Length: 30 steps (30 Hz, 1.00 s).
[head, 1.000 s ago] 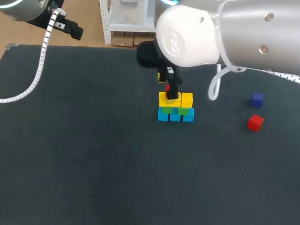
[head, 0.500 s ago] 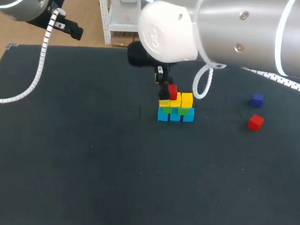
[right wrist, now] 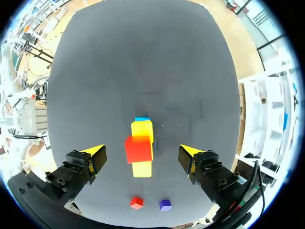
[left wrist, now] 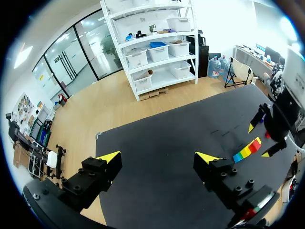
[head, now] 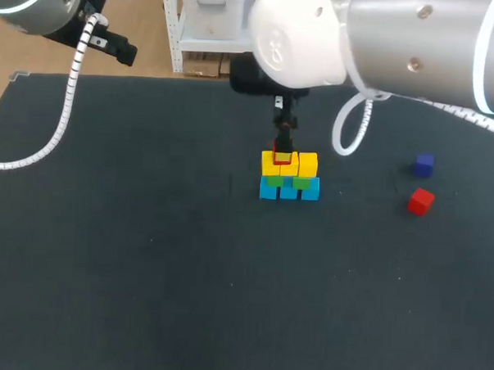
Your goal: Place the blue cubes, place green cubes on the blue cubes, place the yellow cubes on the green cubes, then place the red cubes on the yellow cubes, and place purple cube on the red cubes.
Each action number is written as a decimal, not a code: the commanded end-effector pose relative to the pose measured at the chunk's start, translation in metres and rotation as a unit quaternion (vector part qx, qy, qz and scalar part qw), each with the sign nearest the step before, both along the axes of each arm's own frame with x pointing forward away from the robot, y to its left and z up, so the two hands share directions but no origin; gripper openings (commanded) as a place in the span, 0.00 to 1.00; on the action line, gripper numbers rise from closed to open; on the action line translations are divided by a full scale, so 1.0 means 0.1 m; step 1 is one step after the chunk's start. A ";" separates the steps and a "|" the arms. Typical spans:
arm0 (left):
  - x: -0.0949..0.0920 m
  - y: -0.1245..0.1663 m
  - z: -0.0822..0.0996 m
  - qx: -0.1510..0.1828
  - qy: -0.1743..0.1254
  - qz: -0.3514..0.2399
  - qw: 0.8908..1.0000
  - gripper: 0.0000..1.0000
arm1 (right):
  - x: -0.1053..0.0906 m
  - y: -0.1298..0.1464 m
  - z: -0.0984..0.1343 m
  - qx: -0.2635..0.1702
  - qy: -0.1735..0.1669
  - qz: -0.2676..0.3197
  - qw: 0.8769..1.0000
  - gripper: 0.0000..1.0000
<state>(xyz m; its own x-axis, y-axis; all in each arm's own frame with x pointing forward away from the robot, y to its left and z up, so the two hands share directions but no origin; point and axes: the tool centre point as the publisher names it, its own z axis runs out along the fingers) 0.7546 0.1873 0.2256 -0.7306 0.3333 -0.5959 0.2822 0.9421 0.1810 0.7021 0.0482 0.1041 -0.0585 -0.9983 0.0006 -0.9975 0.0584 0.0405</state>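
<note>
No text, number or label can be read in any view. The only mark is a faint raised emblem on the white rounded cap of the right arm's joint [head: 298,40], seen from the head camera, and its shape cannot be made out as letters.
</note>
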 end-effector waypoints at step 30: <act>-0.01 0.01 0.00 0.000 0.000 -0.001 1.000 1.00 | -0.37 -1.05 -0.16 -0.007 -0.001 -0.135 0.991 1.00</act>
